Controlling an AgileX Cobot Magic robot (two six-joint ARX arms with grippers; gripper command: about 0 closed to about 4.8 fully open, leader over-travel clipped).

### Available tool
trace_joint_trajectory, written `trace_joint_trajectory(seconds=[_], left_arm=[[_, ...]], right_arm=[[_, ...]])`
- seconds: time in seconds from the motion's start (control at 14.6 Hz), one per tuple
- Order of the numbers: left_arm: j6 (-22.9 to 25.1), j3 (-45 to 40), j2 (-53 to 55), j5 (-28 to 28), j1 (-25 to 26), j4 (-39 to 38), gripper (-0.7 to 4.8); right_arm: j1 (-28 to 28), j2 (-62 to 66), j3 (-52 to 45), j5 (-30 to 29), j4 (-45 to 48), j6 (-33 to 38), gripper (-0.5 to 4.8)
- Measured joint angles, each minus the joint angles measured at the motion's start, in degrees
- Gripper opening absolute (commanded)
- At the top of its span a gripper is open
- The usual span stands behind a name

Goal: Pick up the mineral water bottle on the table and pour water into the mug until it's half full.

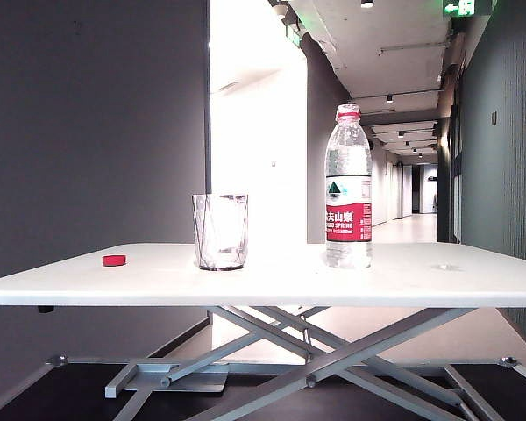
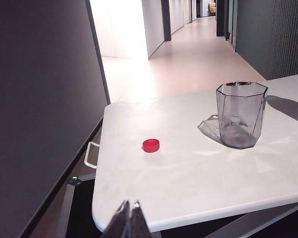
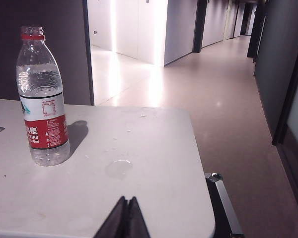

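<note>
Clear plastic, red neck ring, red-and-white label: the bottle (image 1: pixel 348 186) stands upright on the tabletop (image 1: pixel 263 279), right of centre in the exterior view, uncapped as far as you can see, with water (image 1: pixel 348 253) inside. The level is hard to read through the ribbing, but it looks mostly full. Well to its left stands the mug (image 1: pixel 220 231), upright and apart from the bottle; you see no water in it, and in the left wrist view its bottom looks dry and grey. Further left, near the tabletop's edge, lies the red cap (image 1: pixel 114 260), on its own.

Neither arm shows in the exterior view. Your left gripper (image 2: pixel 128 210) hangs back off the near edge of the tabletop, facing the cap and mug, its fingers (image 2: pixel 122 214) pressed together on nothing. Your right gripper (image 3: pixel 127 206) sits likewise behind the near edge, looking toward the bottle, its fingers (image 3: pixel 120 210) clenched and empty.

So judge the task as not yet started: the cap is off, but the bottle is untouched and the mug holds nothing. Everything is left for you: opening the fingers, reaching and gripping the bottle, carrying it over the mug, tipping, and stopping at half full.
</note>
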Motion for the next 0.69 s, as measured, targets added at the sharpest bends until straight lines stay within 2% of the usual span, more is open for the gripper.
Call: trace_joint_trajectory(seconds=[0.55, 0.62, 0.69], left_arm=[[0.0, 0.0, 0.0, 0.0, 0.0, 0.0, -0.05], [0.0, 0.0, 0.0, 0.0, 0.0, 0.0, -0.05], [0.0, 0.0, 0.0, 0.0, 0.0, 0.0, -0.05]], right_arm=[[0.02, 0.0, 0.0, -0.11, 0.0, 0.02, -0.08], [0.02, 0.0, 0.0, -1.9, 0.0, 0.02, -0.08], [0.04, 0.0, 0.0, -6.88, 0.02, 0.5, -0.08]])
